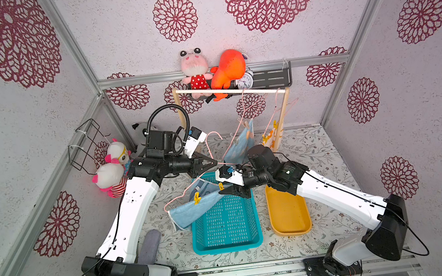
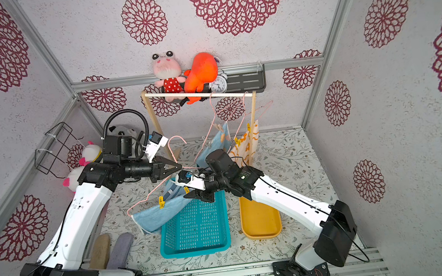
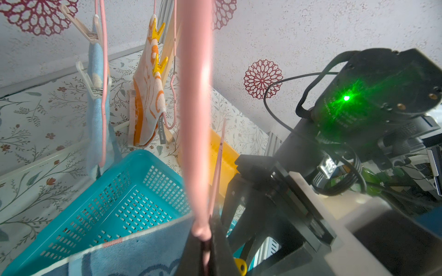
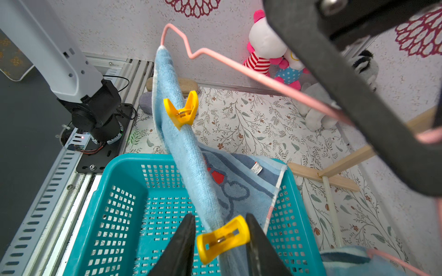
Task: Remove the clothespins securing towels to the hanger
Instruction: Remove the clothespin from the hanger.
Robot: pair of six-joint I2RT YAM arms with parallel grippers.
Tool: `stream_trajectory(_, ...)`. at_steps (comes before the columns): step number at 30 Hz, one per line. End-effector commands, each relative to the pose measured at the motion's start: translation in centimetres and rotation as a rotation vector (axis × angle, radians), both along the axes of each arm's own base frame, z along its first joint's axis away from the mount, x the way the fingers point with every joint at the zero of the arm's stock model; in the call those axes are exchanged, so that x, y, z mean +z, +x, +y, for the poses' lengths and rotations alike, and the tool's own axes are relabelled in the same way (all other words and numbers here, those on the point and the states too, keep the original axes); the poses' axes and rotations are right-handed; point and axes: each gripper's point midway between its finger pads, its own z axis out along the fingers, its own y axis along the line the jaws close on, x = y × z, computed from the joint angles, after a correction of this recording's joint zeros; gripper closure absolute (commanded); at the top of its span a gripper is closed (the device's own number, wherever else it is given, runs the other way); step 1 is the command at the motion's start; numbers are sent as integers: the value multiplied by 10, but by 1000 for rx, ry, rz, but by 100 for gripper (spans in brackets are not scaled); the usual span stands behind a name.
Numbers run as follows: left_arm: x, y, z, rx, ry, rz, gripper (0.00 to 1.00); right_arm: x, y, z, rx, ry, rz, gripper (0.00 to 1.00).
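My left gripper point(image 1: 215, 162) point(image 3: 205, 241) is shut on the wire of a pink hanger point(image 4: 239, 65), holding it tilted over the teal basket. A light blue towel point(image 1: 194, 212) point(image 4: 186, 148) hangs from it, pinned by two yellow clothespins. The farther clothespin point(image 4: 181, 110) point(image 1: 197, 198) sits mid-towel. The nearer clothespin point(image 4: 222, 239) point(image 1: 221, 186) lies between the fingers of my right gripper point(image 4: 218, 216) point(image 1: 221, 192). That gripper is open: one finger touches the clip and a thin gap shows at the other. The clip still bites the towel.
Two more hangers are on the wooden rack point(image 1: 231, 90): a blue towel point(image 3: 95, 100) with beige clothespins point(image 3: 92, 81) and a white-orange towel point(image 3: 146, 100) with yellow clothespins point(image 3: 159, 65). Below are the teal basket point(image 1: 226, 228) and a yellow tray point(image 1: 288, 216). Plush toys point(image 1: 111, 176) sit left.
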Motion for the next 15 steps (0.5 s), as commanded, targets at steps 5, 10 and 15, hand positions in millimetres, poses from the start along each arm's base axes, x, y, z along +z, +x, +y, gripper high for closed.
stream_trajectory(5,10,-9,-6,-67,-24,-25,100,19,-1,-3,35,31,-14,62)
stream_trajectory(10,9,-10,-6,-77,-22,-19,100,19,-3,-3,53,26,-10,66)
stream_trajectory(15,7,-11,-8,-85,-20,-11,100,18,-5,-1,75,23,1,68)
